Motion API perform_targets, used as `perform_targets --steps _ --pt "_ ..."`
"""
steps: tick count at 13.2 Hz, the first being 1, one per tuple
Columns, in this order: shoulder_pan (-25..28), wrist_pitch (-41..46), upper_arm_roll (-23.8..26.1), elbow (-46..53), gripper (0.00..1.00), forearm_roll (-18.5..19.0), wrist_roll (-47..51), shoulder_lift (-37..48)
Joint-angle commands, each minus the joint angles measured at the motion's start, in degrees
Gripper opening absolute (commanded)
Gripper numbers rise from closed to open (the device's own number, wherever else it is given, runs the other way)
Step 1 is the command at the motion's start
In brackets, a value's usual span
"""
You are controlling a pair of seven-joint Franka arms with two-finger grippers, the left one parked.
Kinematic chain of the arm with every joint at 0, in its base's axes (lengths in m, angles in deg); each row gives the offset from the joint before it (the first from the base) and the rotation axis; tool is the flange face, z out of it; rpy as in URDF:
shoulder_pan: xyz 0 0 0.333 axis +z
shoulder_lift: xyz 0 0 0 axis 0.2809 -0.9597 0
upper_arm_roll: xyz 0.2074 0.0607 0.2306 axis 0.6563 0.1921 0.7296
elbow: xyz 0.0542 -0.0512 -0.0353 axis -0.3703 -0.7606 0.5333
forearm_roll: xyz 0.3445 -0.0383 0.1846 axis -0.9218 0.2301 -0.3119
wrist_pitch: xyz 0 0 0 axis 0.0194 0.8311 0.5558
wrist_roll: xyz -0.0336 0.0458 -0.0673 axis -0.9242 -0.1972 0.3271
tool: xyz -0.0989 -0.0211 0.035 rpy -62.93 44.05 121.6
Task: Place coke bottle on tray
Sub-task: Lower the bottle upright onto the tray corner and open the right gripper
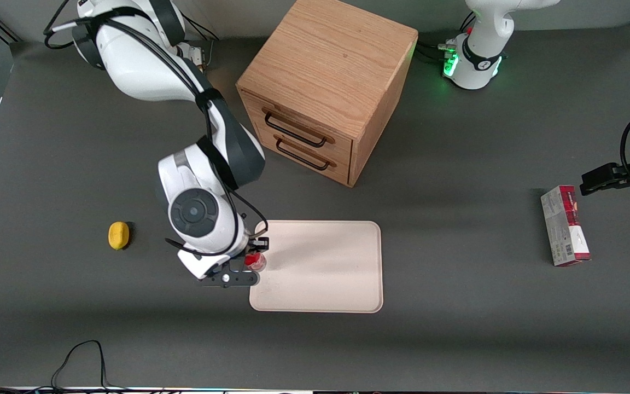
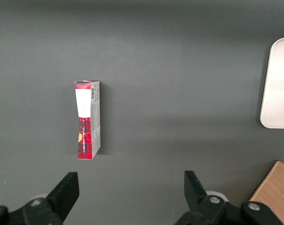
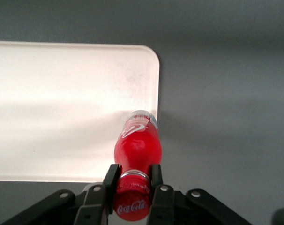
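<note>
The coke bottle (image 3: 137,145) is a small red bottle with a red cap and white script logo. My right gripper (image 3: 133,177) is shut on its neck, just under the cap, and holds it upright. In the front view the gripper (image 1: 253,257) and the bottle (image 1: 255,261) are at the edge of the tray (image 1: 326,268) that lies toward the working arm's end. The tray (image 3: 62,108) is flat, cream, with rounded corners. The bottle's clear base is over the tray's rim near the middle of a short side; whether it touches the tray I cannot tell.
A wooden drawer cabinet (image 1: 326,87) stands farther from the front camera than the tray. A yellow object (image 1: 118,235) lies toward the working arm's end. A red-and-grey carton box (image 1: 565,225) lies toward the parked arm's end; it also shows in the left wrist view (image 2: 87,120).
</note>
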State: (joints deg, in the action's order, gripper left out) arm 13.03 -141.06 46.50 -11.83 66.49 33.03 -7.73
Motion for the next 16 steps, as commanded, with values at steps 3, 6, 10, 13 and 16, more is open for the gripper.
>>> perform_targets --steps 3,6,10,13,16 --pt "-0.17 -4.15 0.09 -2.58 0.03 -1.99 -1.11 0.34" --pt "-0.17 -6.78 0.09 -2.94 0.03 -1.91 -1.11 -0.81" --pt "-0.25 -8.38 0.09 -3.03 0.07 -1.91 -1.02 -1.6" --pt "-0.25 -8.46 0.09 -3.03 0.47 -1.91 -0.76 -1.95" --pt "-0.25 -8.38 0.0 -2.94 1.0 -1.99 -0.23 -1.52"
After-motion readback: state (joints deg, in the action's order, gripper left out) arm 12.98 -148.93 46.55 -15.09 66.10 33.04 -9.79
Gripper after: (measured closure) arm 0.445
